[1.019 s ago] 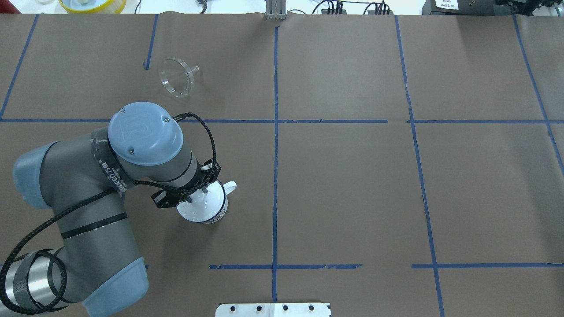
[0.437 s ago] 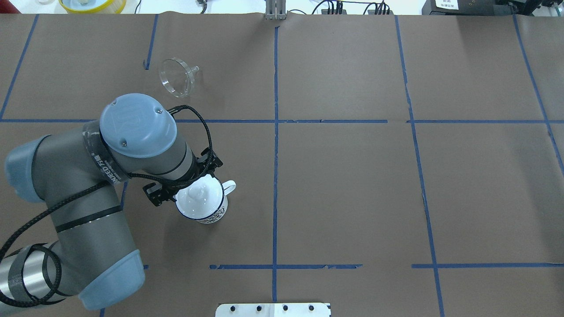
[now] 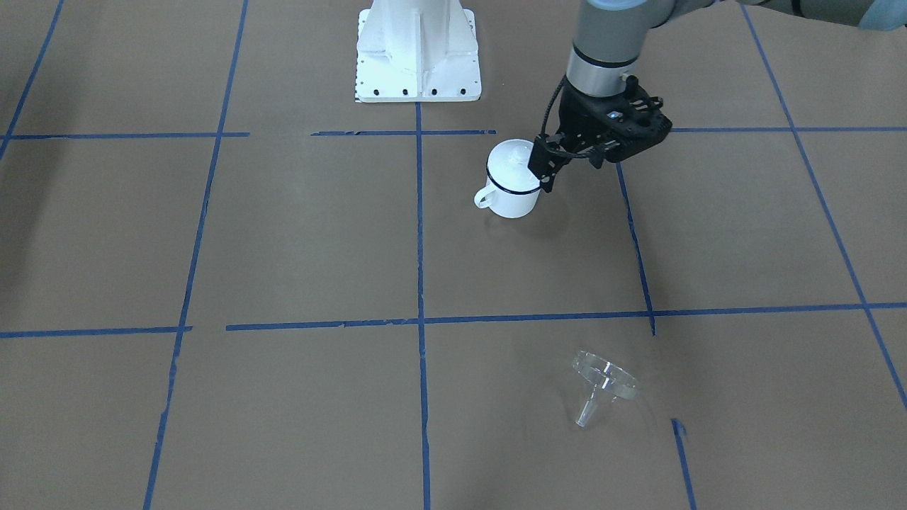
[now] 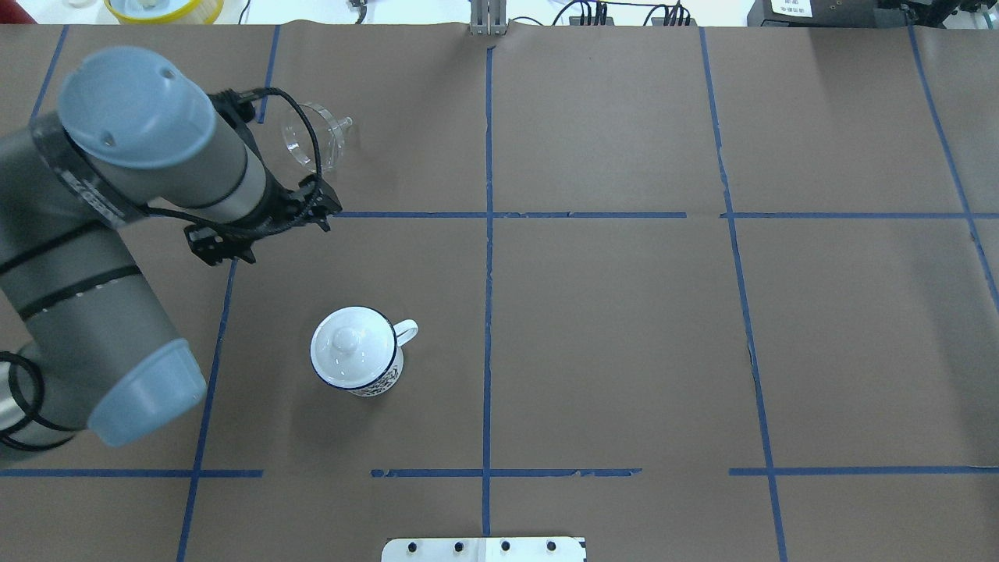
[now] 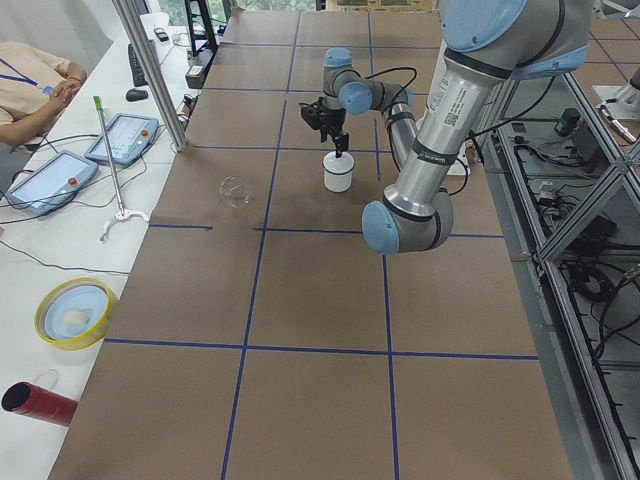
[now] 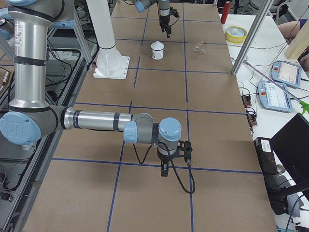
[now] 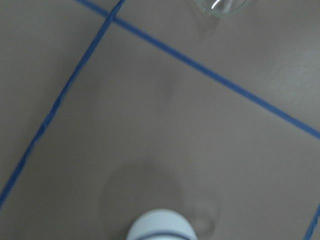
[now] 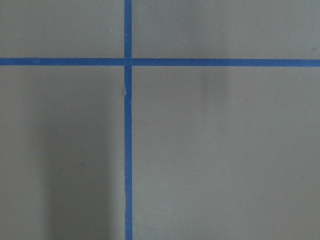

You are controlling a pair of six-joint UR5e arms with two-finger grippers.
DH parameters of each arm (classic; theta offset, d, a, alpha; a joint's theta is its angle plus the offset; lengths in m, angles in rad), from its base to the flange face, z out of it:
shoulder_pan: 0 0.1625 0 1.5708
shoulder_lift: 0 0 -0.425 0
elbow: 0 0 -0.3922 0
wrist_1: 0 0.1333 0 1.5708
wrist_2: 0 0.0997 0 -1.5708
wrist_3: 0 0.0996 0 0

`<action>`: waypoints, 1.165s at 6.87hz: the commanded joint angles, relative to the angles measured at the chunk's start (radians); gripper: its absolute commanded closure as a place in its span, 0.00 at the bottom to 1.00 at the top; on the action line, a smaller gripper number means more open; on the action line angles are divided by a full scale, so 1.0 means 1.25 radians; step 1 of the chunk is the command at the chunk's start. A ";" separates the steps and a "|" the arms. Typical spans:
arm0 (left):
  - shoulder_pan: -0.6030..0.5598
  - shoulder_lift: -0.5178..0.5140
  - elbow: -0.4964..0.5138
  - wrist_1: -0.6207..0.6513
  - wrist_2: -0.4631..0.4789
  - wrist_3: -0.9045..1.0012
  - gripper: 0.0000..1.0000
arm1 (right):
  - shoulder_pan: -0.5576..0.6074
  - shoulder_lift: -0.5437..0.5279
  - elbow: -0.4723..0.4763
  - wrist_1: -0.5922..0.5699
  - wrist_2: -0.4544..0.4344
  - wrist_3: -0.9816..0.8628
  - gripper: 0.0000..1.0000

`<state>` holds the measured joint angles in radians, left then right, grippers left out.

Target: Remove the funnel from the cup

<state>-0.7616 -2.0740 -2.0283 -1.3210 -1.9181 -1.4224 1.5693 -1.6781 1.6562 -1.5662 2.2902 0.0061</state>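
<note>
The left gripper (image 3: 573,173) hangs in the upper right of the front-facing view, fingers spread, holding nothing. The clear funnel (image 4: 314,145) lies on its side in the overhead view's upper left, well apart from the enamel mug (image 4: 380,382), which wears a white lid (image 4: 349,343). The right gripper (image 6: 164,170) stands fully open.

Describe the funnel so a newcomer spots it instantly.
On the brown-paper table, go to the robot's left half, beyond the lidded white cup, farther from the robot. The funnel lies tipped on the paper; it is the only clear thing, with wide rim and short spout.
</note>
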 commanded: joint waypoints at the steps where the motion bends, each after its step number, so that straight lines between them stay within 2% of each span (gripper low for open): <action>1: -0.176 0.073 0.003 -0.010 -0.100 0.267 0.00 | 0.000 0.000 0.000 0.000 0.000 0.000 0.00; 3: -0.342 0.176 0.006 -0.013 -0.181 0.549 0.00 | 0.000 0.000 0.000 0.000 0.000 0.000 0.00; 4: -0.428 0.207 0.039 -0.013 -0.210 0.708 0.00 | 0.000 0.000 0.000 0.000 0.000 0.000 0.00; 5: -0.513 0.229 0.102 -0.013 -0.262 0.865 0.00 | 0.000 0.000 0.000 0.000 0.000 0.000 0.00; 6: -0.583 0.262 0.141 -0.013 -0.276 1.022 0.00 | 0.000 0.000 -0.001 0.000 0.000 0.000 0.00; 8: -0.693 0.299 0.248 -0.021 -0.325 1.245 0.00 | 0.000 0.000 0.000 0.000 0.000 0.000 0.00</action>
<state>-1.5427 -1.7285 -1.8019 -1.3398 -2.2897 -0.0540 1.5693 -1.6782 1.6563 -1.5662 2.2902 0.0062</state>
